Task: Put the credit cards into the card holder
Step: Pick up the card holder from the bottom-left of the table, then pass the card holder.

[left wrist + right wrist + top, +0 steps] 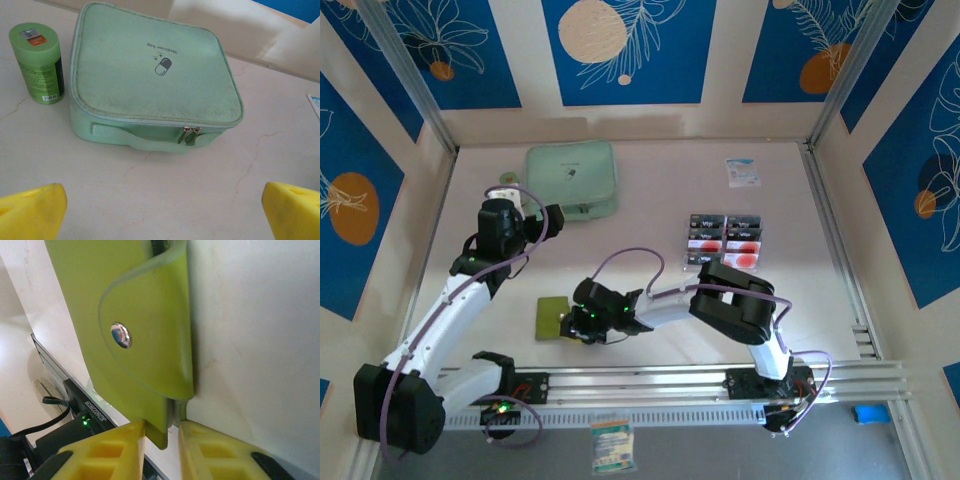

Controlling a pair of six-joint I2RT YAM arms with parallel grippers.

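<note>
The olive-green card holder (552, 318) lies on the table at the front, left of centre. In the right wrist view the card holder (140, 340) is folded, its flap held by a metal snap button (121, 335). My right gripper (580, 322) reaches in from the right, and the right gripper (162, 426) has its yellow fingers (115, 450) close on either side of the holder's near corner. The credit cards (725, 240) lie in neat rows at the right, black ones and pale ones with red. My left gripper (555, 222) hangs wide open; its fingers (30, 212) hold nothing.
A mint-green zip case (572, 180) stands at the back, right before the left gripper (162, 200); the case (150, 75) has a green canister (37, 62) on its left. A white-and-blue packet (743, 172) lies at the back right. The mounting rail (670, 382) runs along the front edge.
</note>
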